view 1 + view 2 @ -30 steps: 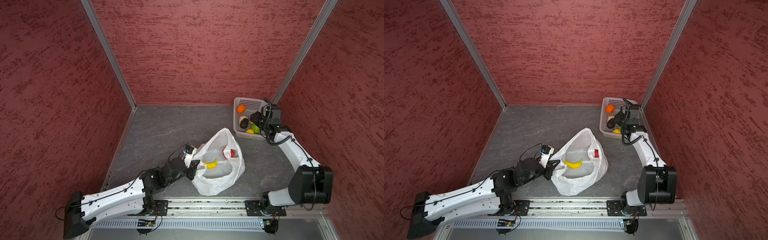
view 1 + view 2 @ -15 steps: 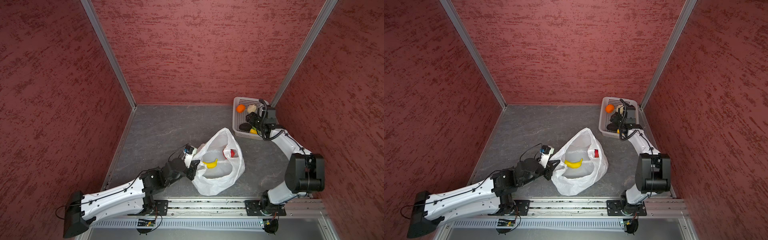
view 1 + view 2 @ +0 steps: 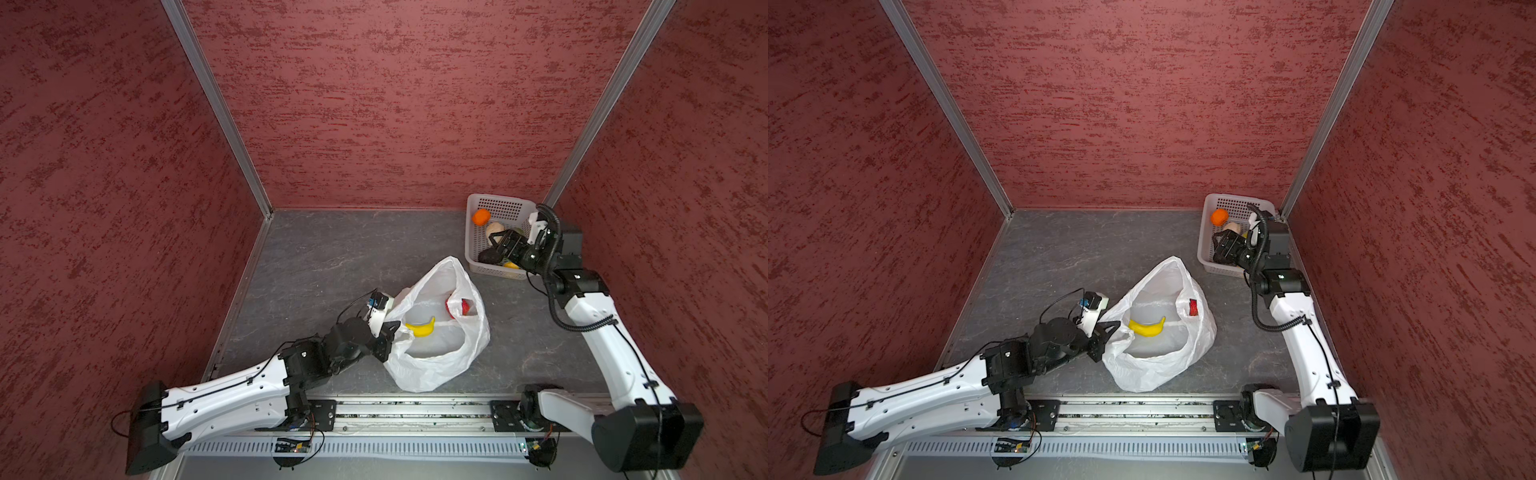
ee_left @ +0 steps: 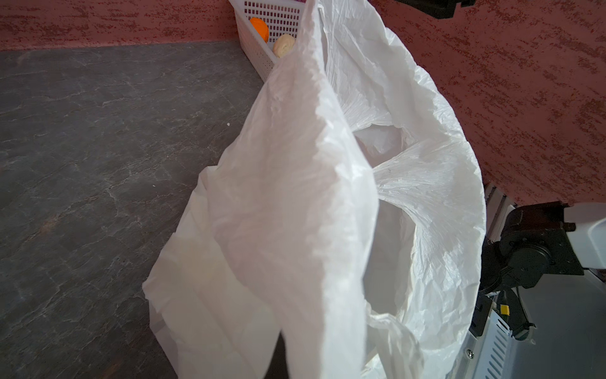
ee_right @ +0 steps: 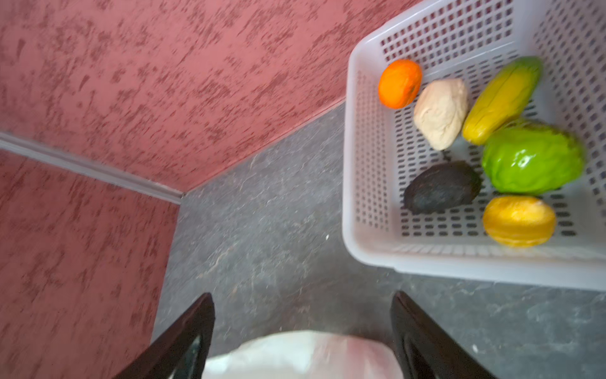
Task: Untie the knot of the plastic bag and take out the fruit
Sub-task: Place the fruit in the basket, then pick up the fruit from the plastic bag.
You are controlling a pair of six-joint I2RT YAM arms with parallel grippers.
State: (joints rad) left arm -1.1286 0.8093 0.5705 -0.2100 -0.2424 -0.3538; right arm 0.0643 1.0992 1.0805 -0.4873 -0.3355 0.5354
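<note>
Presently, left fingers [image 3: 390,327] tight on the plastic bag [image 3: 440,365] rim, right fingers [image 5: 193,334] wide apart, empty.

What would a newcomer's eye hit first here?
The plastic bag gapes open front-centre, banana and red fruit inside, its rim pinched by the shut left gripper. In the back right corner, the open right gripper hangs at a white perforated basket holding an orange and other bright fruit.

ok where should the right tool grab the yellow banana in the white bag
Probably across the middle of the curved yellow banana, straight down through the open mouth of the white plastic bag: it lies flat inside, and the left tool holds the rim up.
</note>
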